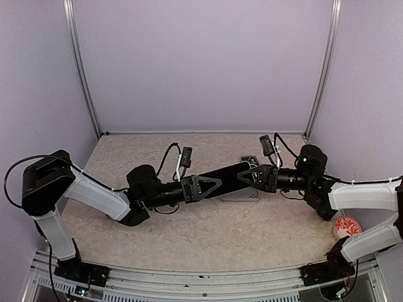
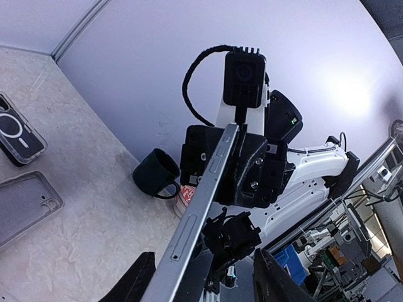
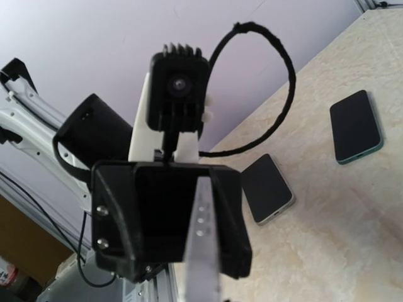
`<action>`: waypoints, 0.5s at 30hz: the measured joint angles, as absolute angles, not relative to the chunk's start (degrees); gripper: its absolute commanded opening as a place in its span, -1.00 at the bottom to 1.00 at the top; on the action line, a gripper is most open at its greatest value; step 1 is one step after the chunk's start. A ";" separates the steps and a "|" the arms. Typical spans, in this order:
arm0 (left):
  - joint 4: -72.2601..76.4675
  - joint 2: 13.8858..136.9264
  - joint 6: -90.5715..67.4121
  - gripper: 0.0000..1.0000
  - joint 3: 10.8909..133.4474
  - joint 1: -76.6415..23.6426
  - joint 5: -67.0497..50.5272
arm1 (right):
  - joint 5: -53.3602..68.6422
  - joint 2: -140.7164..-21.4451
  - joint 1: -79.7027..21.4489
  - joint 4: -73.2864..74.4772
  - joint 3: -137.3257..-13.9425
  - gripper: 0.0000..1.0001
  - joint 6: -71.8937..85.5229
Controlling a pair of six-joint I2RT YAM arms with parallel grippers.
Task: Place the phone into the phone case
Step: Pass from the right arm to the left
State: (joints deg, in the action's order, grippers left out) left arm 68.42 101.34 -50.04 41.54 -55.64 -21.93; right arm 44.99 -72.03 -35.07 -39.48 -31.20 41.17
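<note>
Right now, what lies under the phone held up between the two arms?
A pale phone case lies on the table below the phone. Only its near edge shows clearly; the phone and the right pincer cover the rest.

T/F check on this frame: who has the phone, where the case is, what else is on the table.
1. The right claw grips one end of the black phone. True.
2. The phone sits in the phone case. False: the case lies empty on the table, and the phone is held above it.
3. The left claw is clamped on the phone. False: its fingers stand either side of the phone, with a gap showing.
4. A dark mug stands on the table. True.
5. One spare phone lies on the table. False: there are two spare phones.
</note>
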 measured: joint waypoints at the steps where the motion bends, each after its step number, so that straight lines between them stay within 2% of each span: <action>1: 68.34 101.41 -50.02 -0.16 41.54 -55.66 -21.80 | 44.99 -72.18 -35.07 -39.79 -31.20 -1.00 41.36; 7: 67.51 101.78 -49.76 -0.56 41.56 -55.66 -20.78 | 45.30 -72.77 -35.07 -40.97 -31.20 -1.00 42.61; 15: 69.10 101.78 -49.50 -0.83 41.56 -55.96 -21.19 | 45.84 -72.86 -35.03 -41.80 -31.11 -0.98 43.81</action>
